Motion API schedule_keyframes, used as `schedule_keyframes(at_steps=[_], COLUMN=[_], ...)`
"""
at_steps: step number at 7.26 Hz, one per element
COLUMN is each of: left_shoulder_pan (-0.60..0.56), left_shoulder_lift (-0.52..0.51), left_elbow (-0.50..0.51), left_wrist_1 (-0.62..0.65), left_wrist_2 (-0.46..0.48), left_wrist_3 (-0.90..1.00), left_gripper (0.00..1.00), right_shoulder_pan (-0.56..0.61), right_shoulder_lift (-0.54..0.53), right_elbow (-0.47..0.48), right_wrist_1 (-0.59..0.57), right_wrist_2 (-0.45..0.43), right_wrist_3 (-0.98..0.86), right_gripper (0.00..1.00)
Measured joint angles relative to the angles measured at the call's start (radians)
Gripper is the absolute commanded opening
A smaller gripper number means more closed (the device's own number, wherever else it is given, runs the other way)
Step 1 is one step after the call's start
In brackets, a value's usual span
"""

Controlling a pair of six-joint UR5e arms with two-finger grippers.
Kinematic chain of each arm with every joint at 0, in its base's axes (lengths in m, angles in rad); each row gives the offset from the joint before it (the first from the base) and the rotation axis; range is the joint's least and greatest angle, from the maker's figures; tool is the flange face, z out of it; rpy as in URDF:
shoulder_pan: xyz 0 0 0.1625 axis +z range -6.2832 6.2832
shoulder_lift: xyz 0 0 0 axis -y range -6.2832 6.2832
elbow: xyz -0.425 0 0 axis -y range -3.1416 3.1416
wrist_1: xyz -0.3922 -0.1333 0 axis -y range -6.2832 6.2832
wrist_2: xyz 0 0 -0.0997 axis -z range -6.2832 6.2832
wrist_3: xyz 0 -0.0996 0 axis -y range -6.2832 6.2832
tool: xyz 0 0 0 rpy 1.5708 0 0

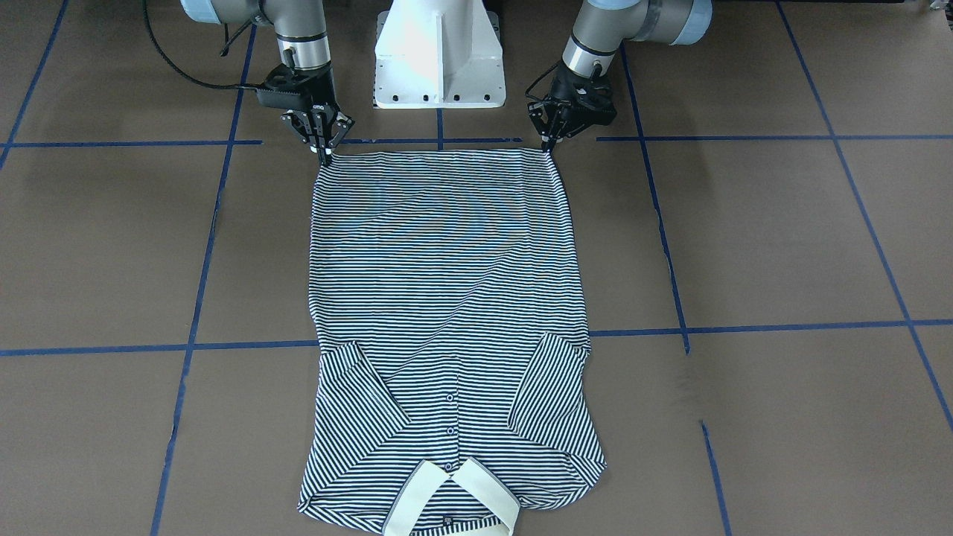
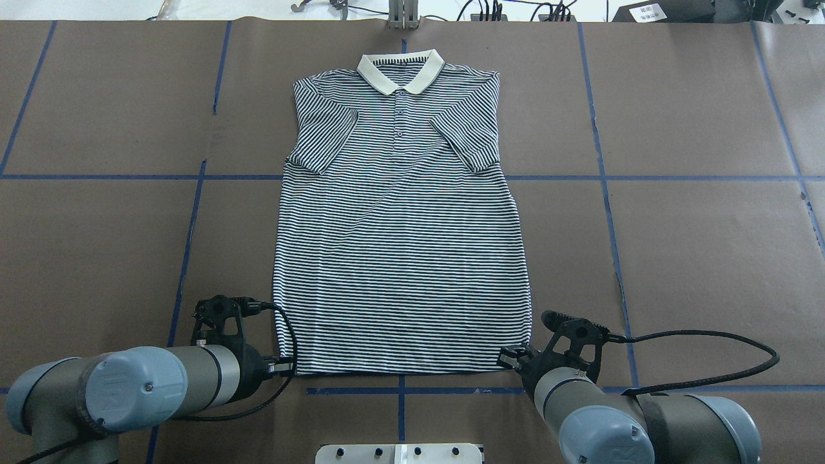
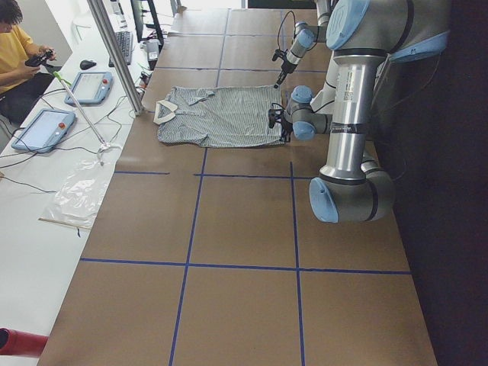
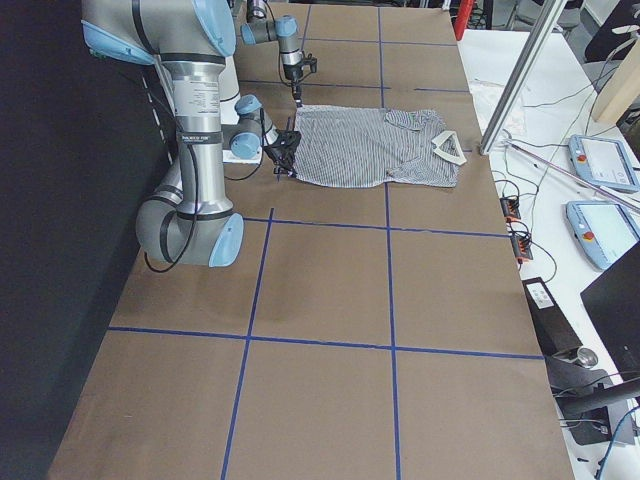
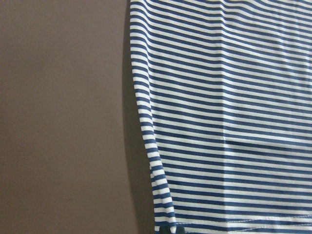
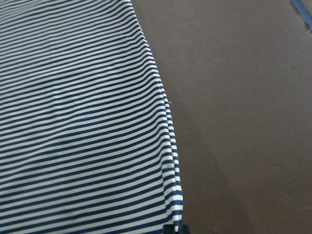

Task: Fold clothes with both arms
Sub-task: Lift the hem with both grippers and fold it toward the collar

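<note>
You see the polo shirt (image 2: 399, 245) lying flat, its hem corners pinched by left gripper (image 1: 549, 147) and right gripper (image 1: 325, 155).

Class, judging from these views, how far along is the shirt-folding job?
Done: the navy-and-white striped polo shirt lies flat, both short sleeves folded inward over the chest. In hand: the left gripper and right gripper sit at the hem corners, jaws seemingly closed on them. Left: the hem is not yet lifted toward the cream collar; body unfolded.
</note>
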State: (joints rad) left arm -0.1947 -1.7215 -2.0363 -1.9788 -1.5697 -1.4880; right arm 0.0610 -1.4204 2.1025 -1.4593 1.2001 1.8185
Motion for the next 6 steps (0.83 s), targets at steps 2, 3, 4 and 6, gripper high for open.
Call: schedule_keyframes(at_steps=[2, 3, 4, 6], left_shoulder_pan=[-0.009, -0.015, -0.036, -0.102], left_shoulder_lift=[-0.012, -0.047, -0.118, -0.231], left_elbow=[-0.186, -0.332, -0.456, -0.517], left_wrist_1=[0.199, 0.391, 0.585, 0.771], left_wrist_2=[-0.075, -0.118, -0.152, -0.197], left_wrist_3=[0.010, 0.011, 0.012, 0.055], left_gripper=[0.00, 0.00, 0.00, 0.00], right_shoulder_pan=[-0.001, -0.002, 0.008, 0.068], right_shoulder_lift=[0.004, 0.013, 0.038, 0.098], right_elbow=[0.227, 0.384, 0.510, 0.584], right_wrist_1=[-0.214, -0.364, -0.496, -0.618], right_wrist_2=[0.065, 0.113, 0.166, 0.236], right_wrist_3=[-0.002, -0.002, -0.002, -0.011], right_gripper=[0.00, 0.00, 0.00, 0.00])
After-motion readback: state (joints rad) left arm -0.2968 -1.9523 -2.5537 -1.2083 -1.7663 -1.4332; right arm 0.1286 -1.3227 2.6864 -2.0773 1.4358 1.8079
